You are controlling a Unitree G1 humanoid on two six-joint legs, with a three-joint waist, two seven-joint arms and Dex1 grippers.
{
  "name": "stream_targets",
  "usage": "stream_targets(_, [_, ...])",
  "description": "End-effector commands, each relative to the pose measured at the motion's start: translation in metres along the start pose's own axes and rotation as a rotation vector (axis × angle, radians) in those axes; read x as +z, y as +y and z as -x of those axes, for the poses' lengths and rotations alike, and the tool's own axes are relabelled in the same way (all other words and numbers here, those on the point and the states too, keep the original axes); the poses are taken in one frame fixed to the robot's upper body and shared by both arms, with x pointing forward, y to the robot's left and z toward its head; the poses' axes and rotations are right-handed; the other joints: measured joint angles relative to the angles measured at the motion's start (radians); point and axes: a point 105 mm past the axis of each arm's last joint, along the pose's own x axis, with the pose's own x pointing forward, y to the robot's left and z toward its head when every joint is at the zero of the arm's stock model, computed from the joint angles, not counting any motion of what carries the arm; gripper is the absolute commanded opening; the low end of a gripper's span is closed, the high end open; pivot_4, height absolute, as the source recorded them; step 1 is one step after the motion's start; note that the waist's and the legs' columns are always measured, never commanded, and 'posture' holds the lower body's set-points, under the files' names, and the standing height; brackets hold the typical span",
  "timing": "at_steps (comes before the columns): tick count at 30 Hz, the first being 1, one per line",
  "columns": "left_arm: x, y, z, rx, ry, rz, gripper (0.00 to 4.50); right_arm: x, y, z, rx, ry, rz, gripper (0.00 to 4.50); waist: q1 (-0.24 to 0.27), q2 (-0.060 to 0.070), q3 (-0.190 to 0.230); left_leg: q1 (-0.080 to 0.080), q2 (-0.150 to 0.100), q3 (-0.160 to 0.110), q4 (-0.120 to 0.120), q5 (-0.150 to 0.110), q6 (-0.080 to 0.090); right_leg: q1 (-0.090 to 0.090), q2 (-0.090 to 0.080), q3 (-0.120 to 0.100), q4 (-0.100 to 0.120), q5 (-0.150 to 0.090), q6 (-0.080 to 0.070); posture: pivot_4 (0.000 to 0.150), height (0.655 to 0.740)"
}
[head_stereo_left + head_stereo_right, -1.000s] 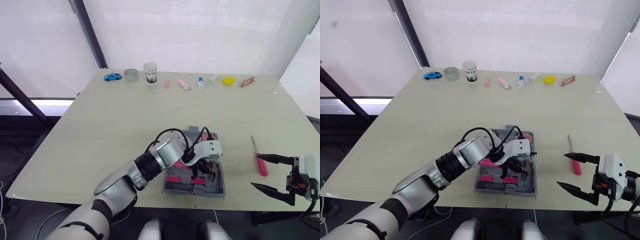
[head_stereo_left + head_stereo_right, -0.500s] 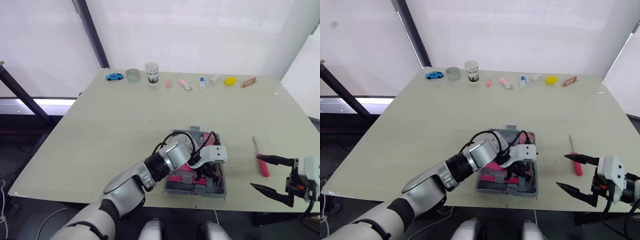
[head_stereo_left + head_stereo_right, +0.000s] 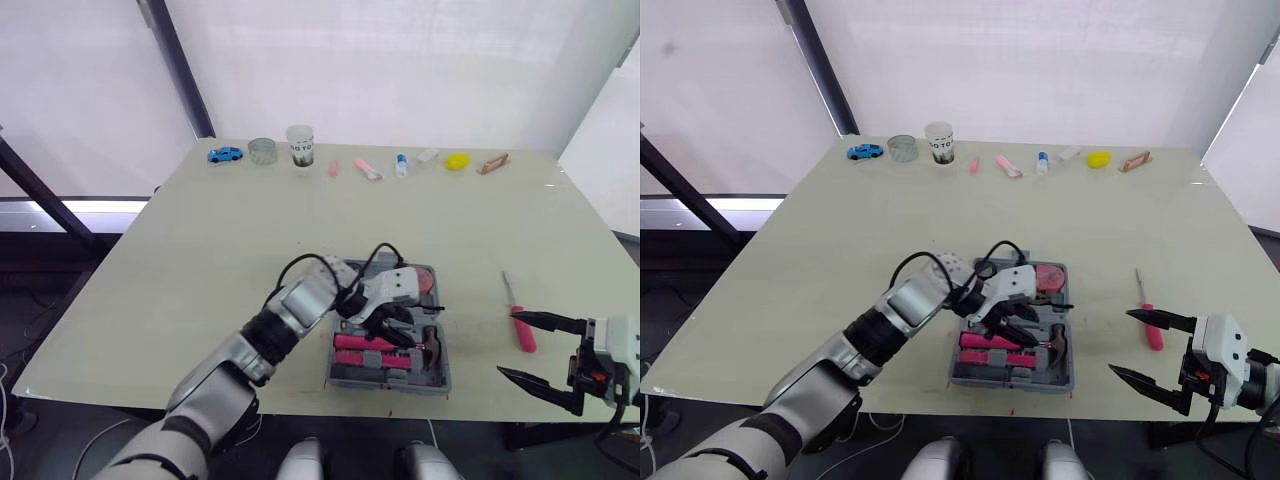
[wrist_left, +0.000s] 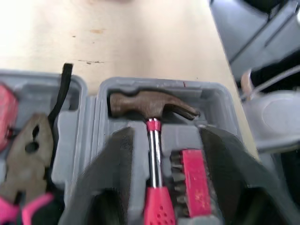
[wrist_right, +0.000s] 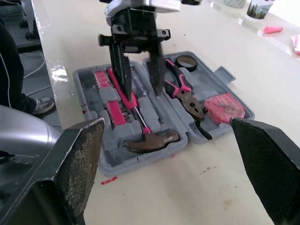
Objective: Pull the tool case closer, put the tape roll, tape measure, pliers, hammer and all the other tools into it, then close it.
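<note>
The pale table (image 3: 200,250) takes up most of what I see, and the grey tool case (image 3: 1010,383) lies wide open on it near the front edge, both halves flat, right in front of the robot. The left gripper (image 5: 140,93) hangs over the case with its two black fingers apart, one on either side of the hammer's handle and, as far as I can tell, clamped on nothing. Off to the right, the right gripper (image 3: 1121,342) hovers low by the table's front edge, its fingers spread wide and empty. Inside the case the hammer (image 4: 150,105) sits in its moulded slot, with the pliers (image 5: 185,93) in the neighbouring half, the red tape measure (image 5: 225,105) beside them, and the black tape roll (image 5: 187,61) in a corner. What looks left out is the pink-handled screwdriver (image 3: 1150,328), lying flat on the table to the right of the case, near the right gripper's fingers but apart from them. I'd judge it light and stiff, with a thin bare shaft that would slip or roll in a pinch, so the thicker pink handle is the place to take hold, coming in low because it lies flat. The case looks like rigid plastic; its free half should fold over by the outer rim.
</note>
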Motion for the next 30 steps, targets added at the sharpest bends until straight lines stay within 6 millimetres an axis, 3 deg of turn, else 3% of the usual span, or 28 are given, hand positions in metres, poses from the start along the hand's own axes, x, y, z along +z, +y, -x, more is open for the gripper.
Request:
stream_targets(1, [0.009,-0.002,0.005,0.016,-0.11,-0.065,0.25,0.006,-0.002,-0.001,0.004,-0.021,0.033,4.5,0.001,0.0,0.0,0.0,0.0,0.0,0.0,0.0,0.0,0.0,0.0,0.0,0.0,0.0,0.0,0.15,0.74])
stream_targets(7, [-0.023,-0.003,-0.003,0.038,-0.065,-0.046,0.12,0.006,-0.004,-0.003,0.017,-0.023,0.035,4.5,0.001,0.0,0.0,0.0,0.0,0.0,0.0,0.0,0.0,0.0,0.0,0.0,0.0,0.0,0.0,0.15,0.74])
stream_targets(12, [-0.082,-0.008,-0.014,0.053,0.134,-0.027,0.12,0.007,-0.005,-0.005,0.035,-0.021,0.035,4.5,-0.001,0.0,-0.001,0.001,0.0,0.001,0.0,0.0,0.0,0.0,0.0,0.001,0.0,0.0,0.0,0.15,0.74])
stream_targets(14, [-0.094,-0.009,-0.015,0.052,0.16,-0.011,0.12,0.007,-0.004,-0.006,0.04,-0.022,0.032,4.5,0.0,0.0,-0.004,0.002,0.0,0.001,0.0,0.0,0.0,0.002,0.0,-0.001,0.0,0.0,0.0,0.15,0.74])
stream_targets(16, [-0.086,-0.008,-0.016,0.079,0.092,0.007,0.12,0.006,-0.004,-0.008,0.037,-0.025,0.024,4.5,0.0,0.001,-0.007,0.002,0.0,0.001,0.0,0.0,0.0,0.003,0.0,0.0,0.0,0.0,0.0,0.15,0.74])
stream_targets(20, [-0.051,-0.004,-0.006,0.139,-0.126,0.089,0.12,0.009,-0.007,-0.012,-0.017,-0.079,-0.044,4.5,0.0,0.003,-0.009,0.003,0.0,0.0,0.0,0.0,0.0,0.003,0.0,0.0,0.0,0.0,-0.001,0.15,0.74])
stream_targets(26, [-0.026,0.002,0.038,0.352,-0.409,0.173,0.12,0.012,-0.012,-0.031,-0.154,-0.189,-0.12,4.5,-0.005,0.003,-0.008,0.001,0.001,0.0,0.0,0.0,0.0,0.0,0.0,0.0,0.001,0.0,0.0,0.15,0.74])
stream_targets(28, [-0.024,0.005,0.051,0.448,-0.475,0.182,0.12,0.01,-0.013,-0.037,-0.185,-0.195,-0.131,4.5,-0.002,0.003,-0.008,0.001,0.001,0.0,0.0,0.0,0.0,0.001,0.0,0.0,0.002,0.0,0.0,0.15,0.74])
stream_targets(30, [-0.029,0.009,0.08,0.621,-0.567,0.219,0.12,0.003,-0.019,-0.051,-0.237,-0.19,-0.16,4.5,-0.002,0.003,-0.008,0.001,0.001,0.0,0.0,0.0,0.0,0.001,0.0,0.0,0.002,0.0,0.0,0.15,0.74])
